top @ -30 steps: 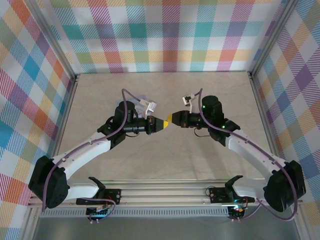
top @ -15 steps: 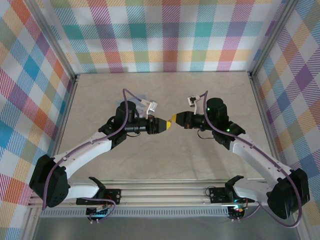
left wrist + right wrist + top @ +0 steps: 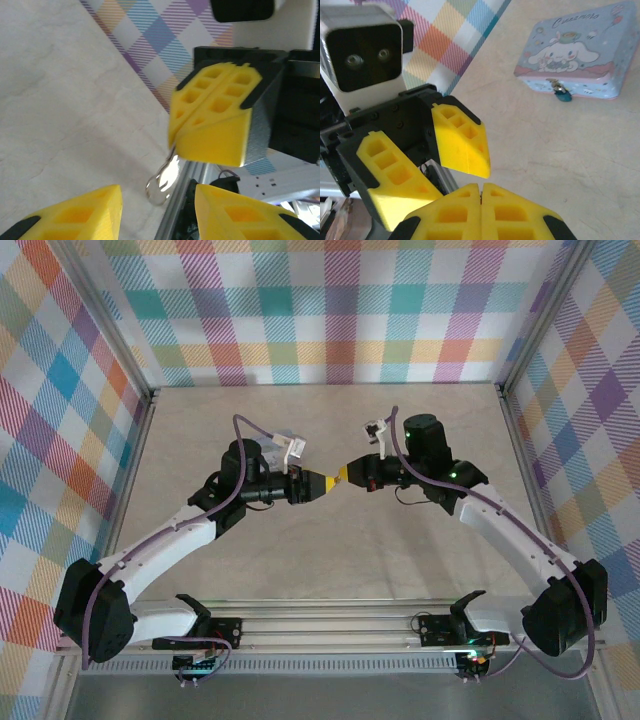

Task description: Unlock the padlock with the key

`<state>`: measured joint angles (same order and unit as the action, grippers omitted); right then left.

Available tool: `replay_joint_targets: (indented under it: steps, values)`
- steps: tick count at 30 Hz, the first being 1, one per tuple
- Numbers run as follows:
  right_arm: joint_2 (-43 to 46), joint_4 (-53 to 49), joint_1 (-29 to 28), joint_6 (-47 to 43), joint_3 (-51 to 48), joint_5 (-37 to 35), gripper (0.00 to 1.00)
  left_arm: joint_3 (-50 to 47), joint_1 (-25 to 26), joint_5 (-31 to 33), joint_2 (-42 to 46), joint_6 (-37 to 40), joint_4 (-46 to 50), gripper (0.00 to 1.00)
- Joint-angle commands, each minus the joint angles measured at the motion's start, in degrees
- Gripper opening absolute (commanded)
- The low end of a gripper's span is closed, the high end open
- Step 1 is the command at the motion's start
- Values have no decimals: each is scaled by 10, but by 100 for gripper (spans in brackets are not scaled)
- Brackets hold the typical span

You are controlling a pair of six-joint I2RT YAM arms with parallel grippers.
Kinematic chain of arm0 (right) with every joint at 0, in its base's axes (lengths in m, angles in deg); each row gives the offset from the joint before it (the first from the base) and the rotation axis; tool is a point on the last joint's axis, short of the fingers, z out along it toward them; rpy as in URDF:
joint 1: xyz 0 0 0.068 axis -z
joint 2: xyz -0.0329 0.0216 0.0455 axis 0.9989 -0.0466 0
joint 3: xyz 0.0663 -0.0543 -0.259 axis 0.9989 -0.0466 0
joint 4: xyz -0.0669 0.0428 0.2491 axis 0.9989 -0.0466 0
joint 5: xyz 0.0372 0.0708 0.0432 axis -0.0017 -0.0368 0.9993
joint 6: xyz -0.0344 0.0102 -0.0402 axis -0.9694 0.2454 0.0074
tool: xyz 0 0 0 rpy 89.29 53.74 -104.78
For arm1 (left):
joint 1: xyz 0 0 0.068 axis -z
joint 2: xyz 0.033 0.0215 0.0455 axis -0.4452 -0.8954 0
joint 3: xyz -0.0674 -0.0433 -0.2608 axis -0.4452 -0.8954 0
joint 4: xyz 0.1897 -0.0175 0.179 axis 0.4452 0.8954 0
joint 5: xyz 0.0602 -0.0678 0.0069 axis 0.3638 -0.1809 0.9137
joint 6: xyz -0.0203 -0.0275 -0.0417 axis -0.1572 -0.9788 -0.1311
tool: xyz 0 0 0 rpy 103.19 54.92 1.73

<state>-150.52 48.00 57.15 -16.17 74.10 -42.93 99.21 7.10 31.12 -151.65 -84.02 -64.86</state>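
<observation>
Mid-bench, the right tool [image 3: 481,192] pinches the key [image 3: 164,179], which dangles just beside the spread left tool [image 3: 156,212]; likely a handover. Next, the key must reach the padlock [image 3: 563,95] hanging on the tin [image 3: 580,55].

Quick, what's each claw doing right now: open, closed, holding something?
Left gripper: open, holding nothing.
Right gripper: closed on the key.

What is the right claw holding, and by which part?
The key, pinched by its thin end in the shut right claw; its rounded end hangs free.
</observation>
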Motion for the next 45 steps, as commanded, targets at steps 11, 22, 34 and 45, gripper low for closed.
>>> replay_joint_targets:
  steps: [11, 22, 34, 45]
  values:
    - [-12, -5, 0, -34, 17, 61, 0, 3, -1, -59, -29, -2, -30, 33]
    - [-8, 3, 0, -16, 12, 23, 0, 6, -2, -74, -37, 10, -17, 4]
    - [19, 46, 1, 128, -24, -72, 53, 18, -2, -40, -29, 52, 36, 0]
    - [-25, 90, -5, 170, -41, 0, 46, 19, -1, -54, -26, 62, 41, 0]
